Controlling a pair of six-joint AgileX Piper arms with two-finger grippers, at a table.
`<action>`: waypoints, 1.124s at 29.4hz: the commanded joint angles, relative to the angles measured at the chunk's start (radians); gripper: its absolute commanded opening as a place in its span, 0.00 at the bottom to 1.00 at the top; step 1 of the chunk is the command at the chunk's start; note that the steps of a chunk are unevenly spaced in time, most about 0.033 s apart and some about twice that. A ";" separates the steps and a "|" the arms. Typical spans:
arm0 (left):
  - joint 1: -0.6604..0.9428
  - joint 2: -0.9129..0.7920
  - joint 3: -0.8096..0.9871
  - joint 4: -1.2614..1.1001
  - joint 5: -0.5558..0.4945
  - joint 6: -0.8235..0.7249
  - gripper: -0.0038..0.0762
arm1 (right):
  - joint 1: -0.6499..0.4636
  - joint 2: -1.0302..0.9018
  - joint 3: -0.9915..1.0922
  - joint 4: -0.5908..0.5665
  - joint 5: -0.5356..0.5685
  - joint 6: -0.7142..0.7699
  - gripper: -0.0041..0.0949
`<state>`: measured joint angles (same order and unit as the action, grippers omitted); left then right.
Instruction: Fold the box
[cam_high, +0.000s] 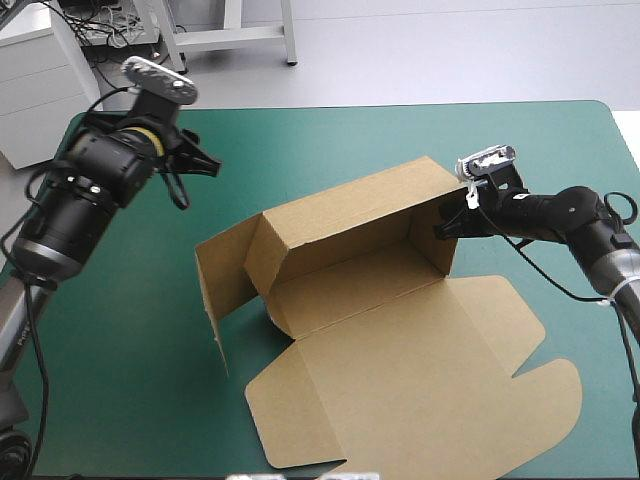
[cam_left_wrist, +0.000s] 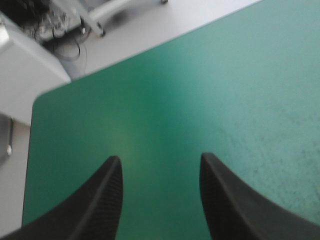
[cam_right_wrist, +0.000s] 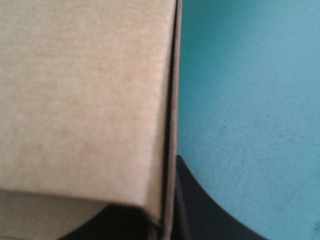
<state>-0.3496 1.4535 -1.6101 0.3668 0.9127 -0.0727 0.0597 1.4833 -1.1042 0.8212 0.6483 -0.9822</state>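
Left gripper (cam_left_wrist: 160, 158): we see fingers wide apart, holding nothing, over teal-green cover (cam_left_wrist: 240, 75).
Right gripper (cam_high: 443, 228): fingers nearly closed, pinching box (cam_high: 400, 350) end wall.
Box: frame centre, high view; matte brown board, walls raised, lid flat.

Bright, even light fills the room; the box (cam_high: 340, 235) lays only soft, faint shadows on the tabletop (cam_high: 120, 350).

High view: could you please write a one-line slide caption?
Right tool grips the half-raised brown box's end wall; left tool hovers open, clear of it.
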 joint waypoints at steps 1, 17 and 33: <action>0.215 -0.043 -0.036 -0.221 0.033 0.094 0.48 | 0.003 -0.039 -0.051 -0.021 -0.013 0.073 0.02; 0.560 -0.043 0.279 -0.470 -0.016 0.160 0.48 | 0.003 -0.036 -0.320 -0.315 0.153 0.458 0.02; 0.560 -0.043 0.322 -0.484 -0.009 0.212 0.48 | 0.003 0.157 -0.677 -0.495 0.597 0.696 0.02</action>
<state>0.2090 1.4468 -1.2610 -0.1031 0.9261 0.1350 0.0597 1.6596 -1.7251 0.3034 1.2324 -0.3236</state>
